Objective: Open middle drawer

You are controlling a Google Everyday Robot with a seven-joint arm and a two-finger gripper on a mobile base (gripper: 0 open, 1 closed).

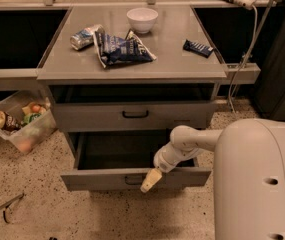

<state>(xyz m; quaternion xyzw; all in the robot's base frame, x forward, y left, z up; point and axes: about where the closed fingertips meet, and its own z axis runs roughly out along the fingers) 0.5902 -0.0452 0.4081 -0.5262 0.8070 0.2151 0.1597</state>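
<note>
Looks like mid-pull, with gripper (151, 180) parked at middle drawer (97, 180) front, just beside handle (133, 180). Can't tell its grip state. Already well out; probably needs 1 more straight tug.

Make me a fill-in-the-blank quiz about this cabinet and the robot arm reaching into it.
1. The robot's gripper is at the front of the grey metal middle drawer, which stands pulled ____.
2. The crumpled bag lying near the round white bowl on the cabinet top is coloured ____.
3. The clear plastic bin beside the cabinet stands on the ____.
Missing words: out; blue; floor.
</note>
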